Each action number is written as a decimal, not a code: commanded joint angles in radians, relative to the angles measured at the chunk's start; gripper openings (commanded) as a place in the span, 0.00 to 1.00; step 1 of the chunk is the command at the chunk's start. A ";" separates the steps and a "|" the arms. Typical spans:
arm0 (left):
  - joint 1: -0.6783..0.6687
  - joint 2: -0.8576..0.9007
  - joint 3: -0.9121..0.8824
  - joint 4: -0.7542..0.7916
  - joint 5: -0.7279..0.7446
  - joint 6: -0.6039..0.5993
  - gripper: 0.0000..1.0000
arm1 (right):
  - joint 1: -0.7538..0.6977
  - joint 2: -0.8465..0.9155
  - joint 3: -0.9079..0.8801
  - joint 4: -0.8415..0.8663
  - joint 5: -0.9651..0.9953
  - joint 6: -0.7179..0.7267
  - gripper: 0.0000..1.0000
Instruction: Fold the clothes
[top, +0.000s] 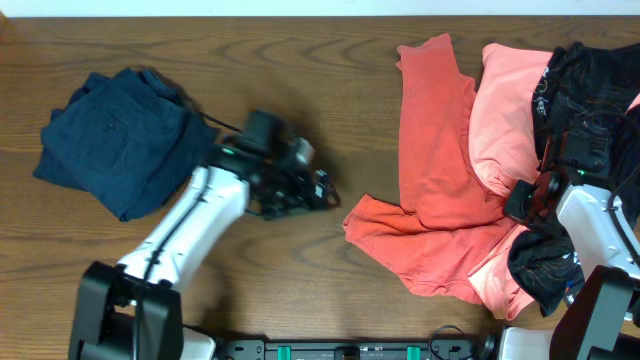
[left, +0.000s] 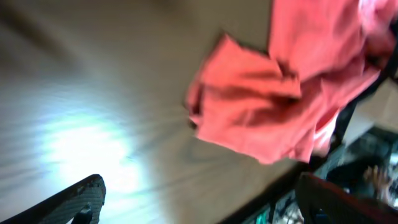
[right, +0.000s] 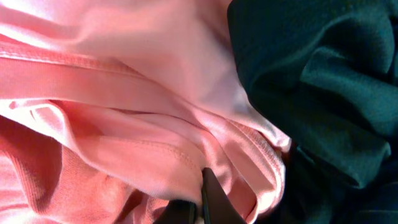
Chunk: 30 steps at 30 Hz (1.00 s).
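Left gripper, fingers apart, is hovering left of the crumpled coral-red cotton garment; right gripper, fingers closed, is sitting right of it.

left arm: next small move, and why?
Probably ease the left gripper right to the coral garment's loose lower-left corner. The gripper is open and empty over bare table. The navy garment already lies folded at far left, and the coral one lies spread and rumpled, not yet folded.

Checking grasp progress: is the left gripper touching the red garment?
Apart. Overhead view shows bare table between the left gripper and the red garment.
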 joint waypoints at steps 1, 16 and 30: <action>-0.103 0.016 -0.030 0.044 -0.035 -0.162 0.98 | 0.009 -0.010 0.011 -0.006 -0.012 -0.017 0.04; -0.399 0.185 -0.092 0.504 -0.272 -0.464 0.86 | 0.009 -0.010 0.011 -0.020 -0.012 -0.018 0.08; -0.403 0.310 -0.090 0.531 -0.332 -0.415 0.06 | 0.008 -0.010 0.011 -0.022 -0.012 -0.018 0.09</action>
